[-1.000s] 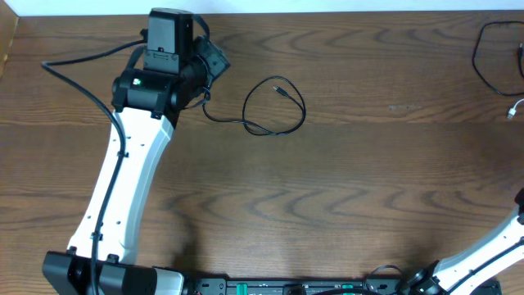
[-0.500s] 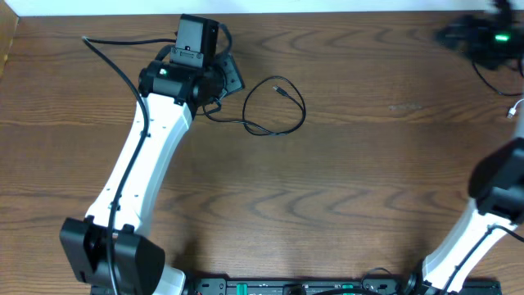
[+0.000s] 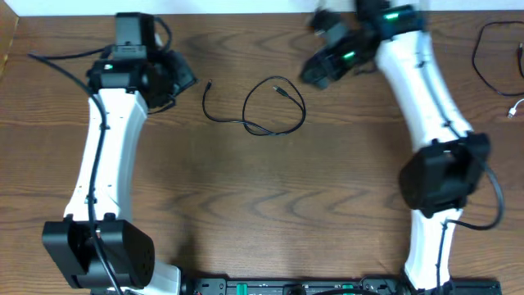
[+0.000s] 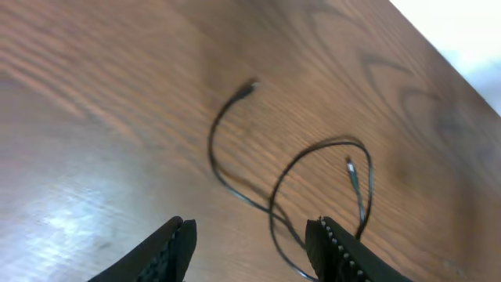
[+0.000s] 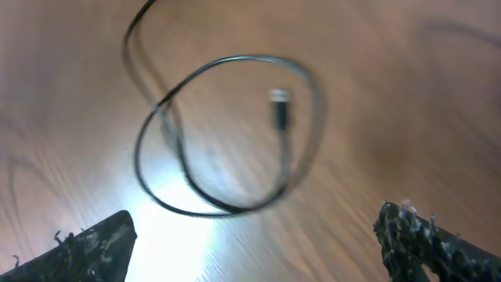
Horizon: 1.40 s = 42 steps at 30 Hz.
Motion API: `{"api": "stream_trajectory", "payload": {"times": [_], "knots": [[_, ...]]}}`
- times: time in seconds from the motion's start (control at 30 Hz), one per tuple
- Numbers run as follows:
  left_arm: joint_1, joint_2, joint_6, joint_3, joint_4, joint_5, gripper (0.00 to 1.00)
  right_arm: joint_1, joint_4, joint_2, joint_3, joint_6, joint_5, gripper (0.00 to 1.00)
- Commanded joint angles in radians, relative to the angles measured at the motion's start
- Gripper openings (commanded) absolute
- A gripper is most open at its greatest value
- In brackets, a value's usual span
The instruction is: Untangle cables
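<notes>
The black cable [image 3: 248, 123] is lying mid-table: thin, one loose loop crossing itself, silvery plug inside the loop, tail curling off left. Left gripper [image 4: 250, 249] and right gripper [image 5: 258, 247] sit on either side of it, jaws apart, gripping nothing. White cable [image 3: 513, 110] barely shows at the far right edge.

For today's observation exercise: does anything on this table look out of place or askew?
The black cable in mid-view crosses over itself in a loop, one plug end lying inside. A second black cord lies far apart at the right edge, partly out of frame.
</notes>
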Motion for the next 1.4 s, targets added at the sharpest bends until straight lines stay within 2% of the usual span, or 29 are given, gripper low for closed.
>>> {"api": "stream_trajectory", "payload": {"times": [0.0, 0.13, 0.6, 0.7, 1.0, 1.17, 1.3, 1.37], "knots": [[0.024, -0.007, 0.014, -0.01, -0.019, 0.021, 0.51, 0.087, -0.008, 0.059, -0.008, -0.111, 0.068, 0.94], [0.031, -0.007, 0.014, -0.01, -0.021, 0.021, 0.51, 0.171, -0.009, 0.116, -0.008, -0.128, 0.137, 0.89], [0.031, -0.007, 0.014, -0.01, -0.019, 0.021, 0.51, 0.291, 0.0, 0.25, -0.008, -0.14, 0.06, 0.8], [0.031, -0.007, 0.014, -0.01, -0.019, 0.021, 0.52, 0.303, 0.017, 0.269, -0.008, -0.138, 0.064, 0.74], [0.031, -0.007, 0.014, -0.01, -0.019, 0.021, 0.52, 0.314, 0.084, 0.312, -0.008, -0.074, 0.144, 0.62], [0.031, -0.007, 0.014, -0.01, -0.019, 0.021, 0.51, 0.327, 0.124, 0.327, -0.008, -0.053, 0.197, 0.59], [0.031, -0.007, 0.014, -0.01, -0.019, 0.021, 0.51, 0.352, 0.125, 0.337, -0.008, -0.053, 0.257, 0.51], [0.031, -0.007, 0.014, -0.01, -0.019, 0.021, 0.51, 0.37, 0.124, 0.338, -0.008, -0.053, 0.296, 0.43]]}}
